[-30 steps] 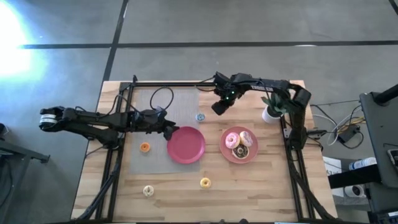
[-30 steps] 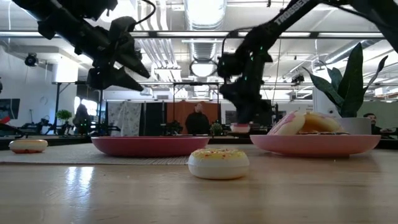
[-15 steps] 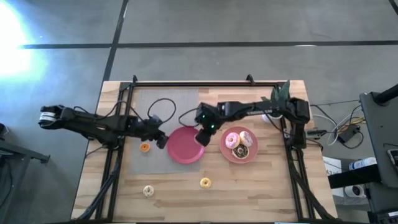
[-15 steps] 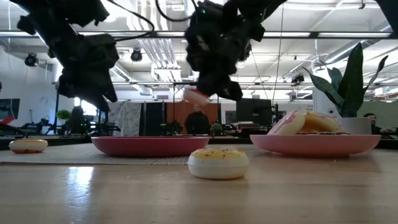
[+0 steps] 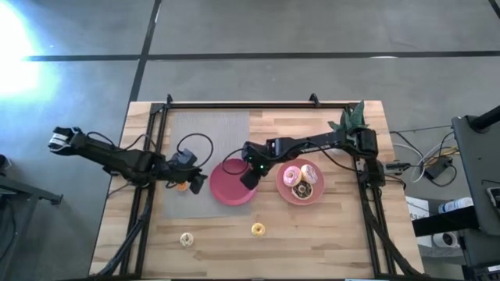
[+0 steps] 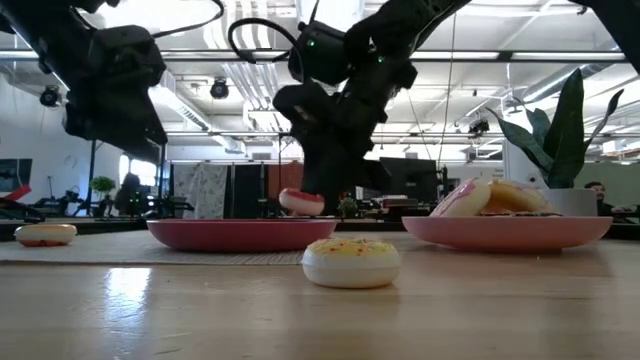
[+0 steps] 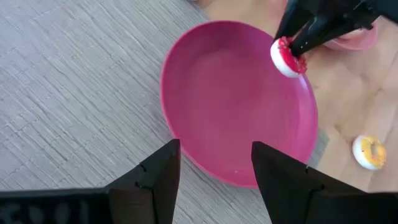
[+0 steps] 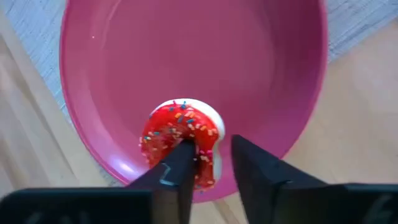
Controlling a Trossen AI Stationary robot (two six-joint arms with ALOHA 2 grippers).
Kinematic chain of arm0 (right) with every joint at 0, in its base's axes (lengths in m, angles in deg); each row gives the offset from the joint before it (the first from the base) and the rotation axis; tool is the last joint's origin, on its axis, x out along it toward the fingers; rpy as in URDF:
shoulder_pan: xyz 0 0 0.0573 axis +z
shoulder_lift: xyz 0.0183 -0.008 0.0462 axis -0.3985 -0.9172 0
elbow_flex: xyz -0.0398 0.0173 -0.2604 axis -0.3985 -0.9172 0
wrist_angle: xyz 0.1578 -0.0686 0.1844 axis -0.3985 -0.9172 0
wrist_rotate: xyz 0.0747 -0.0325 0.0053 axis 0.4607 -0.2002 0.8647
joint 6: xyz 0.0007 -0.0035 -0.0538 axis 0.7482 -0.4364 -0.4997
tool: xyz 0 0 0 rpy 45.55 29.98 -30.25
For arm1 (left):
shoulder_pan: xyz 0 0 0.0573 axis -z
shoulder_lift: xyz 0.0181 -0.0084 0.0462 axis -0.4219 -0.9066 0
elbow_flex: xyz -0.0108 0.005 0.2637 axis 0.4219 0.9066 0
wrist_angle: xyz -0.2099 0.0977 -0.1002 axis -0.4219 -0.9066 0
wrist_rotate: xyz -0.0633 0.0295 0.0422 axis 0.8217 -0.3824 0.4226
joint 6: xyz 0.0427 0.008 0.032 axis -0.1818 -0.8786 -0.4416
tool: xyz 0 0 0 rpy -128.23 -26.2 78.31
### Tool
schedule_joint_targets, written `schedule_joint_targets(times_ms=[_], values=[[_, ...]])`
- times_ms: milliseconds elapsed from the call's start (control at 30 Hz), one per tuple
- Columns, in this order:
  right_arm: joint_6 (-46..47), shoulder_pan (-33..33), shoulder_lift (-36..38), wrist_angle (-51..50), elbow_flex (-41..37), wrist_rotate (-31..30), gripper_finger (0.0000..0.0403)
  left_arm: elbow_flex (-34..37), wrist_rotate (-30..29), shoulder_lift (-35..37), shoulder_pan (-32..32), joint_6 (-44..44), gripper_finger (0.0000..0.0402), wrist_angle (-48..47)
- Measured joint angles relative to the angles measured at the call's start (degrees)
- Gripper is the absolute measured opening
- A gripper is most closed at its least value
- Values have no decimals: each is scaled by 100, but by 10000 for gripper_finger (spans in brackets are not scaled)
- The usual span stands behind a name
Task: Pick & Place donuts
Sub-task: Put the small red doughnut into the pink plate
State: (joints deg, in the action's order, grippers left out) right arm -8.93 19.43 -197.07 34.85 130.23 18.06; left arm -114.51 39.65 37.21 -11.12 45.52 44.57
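No legible writing. Right gripper (image 8: 208,163) pinches red-frosted donut (image 8: 181,138) over red plate (image 5: 226,190); pink plate (image 5: 281,187) holds three donuts (image 5: 300,178); left gripper (image 7: 214,171) spread, empty.

Strong glare burns the floor (image 5: 16,39) at ten o'clock in the high view. In the low view, bright ceiling lights (image 6: 330,20) at twelve o'clock backlight the arms into silhouettes; the near worktop (image 6: 320,320) is softly blurred
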Motion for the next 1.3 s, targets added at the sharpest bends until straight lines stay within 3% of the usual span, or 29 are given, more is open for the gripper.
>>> schedule_joint_targets(times_ms=[167,367,667,767,1100,1300], values=[[10,48,9,-248,9,-230,157,0,-15,-55,53,-23,172,-5],[100,102,9,-261,9,-704,189,4,-146,-143,58,-256,172,218],[205,105,9,-222,7,-745,196,15,-415,-818,-68,-3407,172,2553],[245,111,9,-197,7,-736,197,35,-160,-1266,-231,-4124,172,3350],[427,129,10,-63,4,-563,196,94,717,-3096,-467,-4090,172,5533],[491,155,11,-52,4,-534,196,85,709,-3743,-550,-3905,172,5919]])
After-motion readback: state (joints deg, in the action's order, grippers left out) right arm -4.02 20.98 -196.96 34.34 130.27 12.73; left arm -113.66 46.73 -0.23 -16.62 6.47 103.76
